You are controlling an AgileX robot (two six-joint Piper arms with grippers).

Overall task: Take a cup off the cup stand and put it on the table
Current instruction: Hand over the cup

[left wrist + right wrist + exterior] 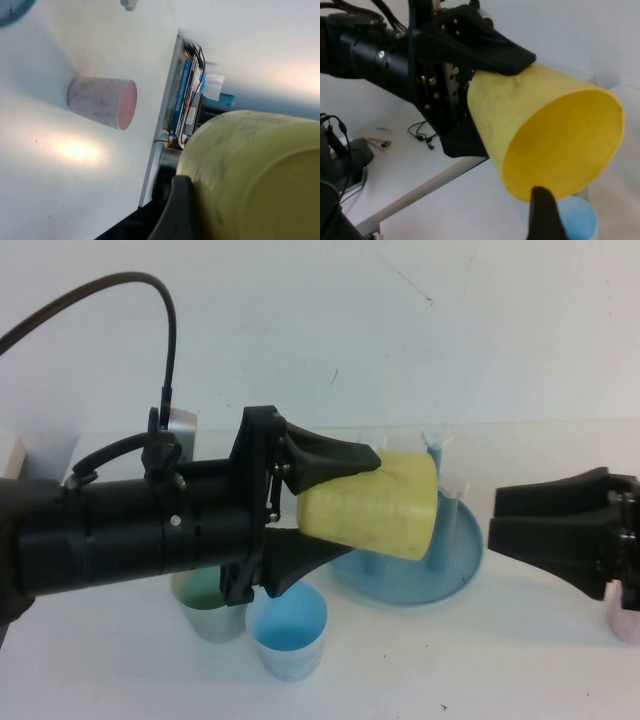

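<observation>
My left gripper (360, 502) is shut on the yellow cup (385, 508), one finger above it and one below. It holds the cup on its side in the air, mouth to the right, over the left part of the blue cup stand (462, 558). The stand's white-capped pegs (453, 486) rise behind the cup. The cup fills the lower right of the left wrist view (250, 175) and shows mouth-on in the right wrist view (545, 145). My right gripper (493, 520) is part open and empty, hovering right of the stand above the white table (450, 660).
A pale green cup (210, 608) and a light blue cup (288, 632) stand on the table under my left arm. A pink cup (626, 620) stands at the right edge, also in the left wrist view (102, 102). The table's edge is near it.
</observation>
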